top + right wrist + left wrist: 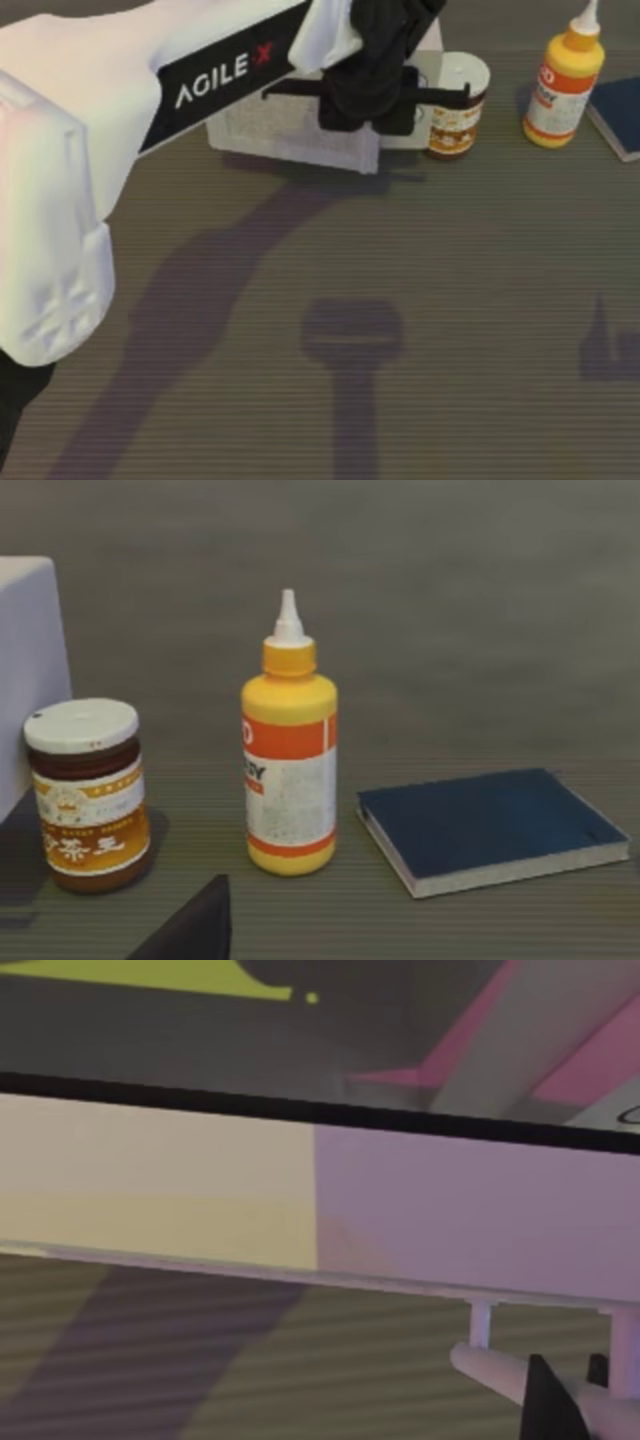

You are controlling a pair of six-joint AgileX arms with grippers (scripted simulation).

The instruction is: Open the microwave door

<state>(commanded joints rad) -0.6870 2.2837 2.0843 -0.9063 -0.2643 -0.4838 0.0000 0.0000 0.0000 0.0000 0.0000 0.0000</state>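
The microwave (425, 45) is seen at the upper middle of the top view, largely hidden under the left arm, with the door (300, 135) swung partly out toward the lower left. In the left wrist view the door's thin handle (520, 1375) is met by the dark fingertips (550, 1405) of the left gripper (375, 95), though whether it is clamped cannot be told. The opening is judged part done, with further swing left; the right gripper (190, 925) is parked by the jar (88, 795), bottle (290, 750) and book (490, 825).

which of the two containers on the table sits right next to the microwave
The brown glass jar with the white lid stands right beside the white microwave. The yellow squeeze bottle with the white nozzle stands farther toward the table's right, apart from it.
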